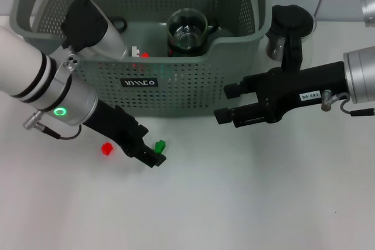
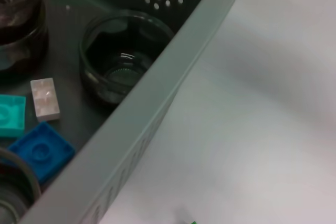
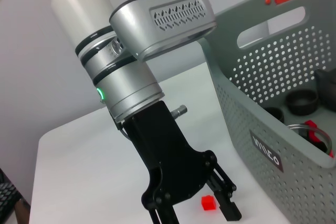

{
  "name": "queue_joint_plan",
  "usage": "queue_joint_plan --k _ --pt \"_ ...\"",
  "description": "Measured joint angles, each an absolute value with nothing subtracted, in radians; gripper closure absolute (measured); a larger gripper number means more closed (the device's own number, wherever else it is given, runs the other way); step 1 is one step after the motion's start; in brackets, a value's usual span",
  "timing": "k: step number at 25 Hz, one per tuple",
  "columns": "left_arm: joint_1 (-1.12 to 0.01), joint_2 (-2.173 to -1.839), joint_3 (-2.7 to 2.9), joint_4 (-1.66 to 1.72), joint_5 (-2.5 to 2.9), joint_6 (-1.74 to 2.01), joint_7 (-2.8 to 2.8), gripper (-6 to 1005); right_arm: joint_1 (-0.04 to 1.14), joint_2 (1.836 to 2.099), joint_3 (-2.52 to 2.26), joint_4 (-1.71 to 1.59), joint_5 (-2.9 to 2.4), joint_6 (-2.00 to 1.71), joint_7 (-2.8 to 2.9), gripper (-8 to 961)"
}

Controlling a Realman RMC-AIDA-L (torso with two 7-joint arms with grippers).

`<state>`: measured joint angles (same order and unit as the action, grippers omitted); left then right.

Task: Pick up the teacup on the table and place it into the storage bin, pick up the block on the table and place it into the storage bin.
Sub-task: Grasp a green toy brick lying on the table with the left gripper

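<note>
Left gripper [image 1: 153,157] low beside green block [image 1: 160,144], fingers spread, empty. Block likely light, rigid plastic: pinch flat sides. Right gripper [image 1: 225,103] parked, fingers spread, by storage bin [image 1: 176,95].

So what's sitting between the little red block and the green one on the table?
In the head view, the left gripper sits between red block and green block.

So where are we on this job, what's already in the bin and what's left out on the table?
Glass cups and several blocks already sit in the storage bin, so the teacup part looks done. In hand: the left hand is down at the green block on the table, not yet lifted. The red block lies beside it. The right hand hovers near the bin's front.
</note>
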<state>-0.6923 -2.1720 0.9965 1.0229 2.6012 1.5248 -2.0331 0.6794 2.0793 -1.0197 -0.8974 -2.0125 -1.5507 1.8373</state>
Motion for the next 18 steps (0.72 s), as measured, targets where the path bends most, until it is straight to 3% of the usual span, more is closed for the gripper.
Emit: queue_joint_plan --k 11,16,18 --pt "-0.695 -2.174 1.142 0.973 2.597 1.378 -2.080 202 0.683 2.078 -1.018 -0.897 -2.013 -1.545 1.838 204" --pt "-0.692 -2.174 1.212 0.970 2.597 1.338 -2.091 348 0.680 2.076 -1.018 -0.897 -2.013 -1.545 1.838 205" --pt "-0.690 -2.175 1.225 0.970 2.599 1.330 -2.091 345 0.679 2.076 -1.018 -0.897 -2.013 -1.545 1.838 205"
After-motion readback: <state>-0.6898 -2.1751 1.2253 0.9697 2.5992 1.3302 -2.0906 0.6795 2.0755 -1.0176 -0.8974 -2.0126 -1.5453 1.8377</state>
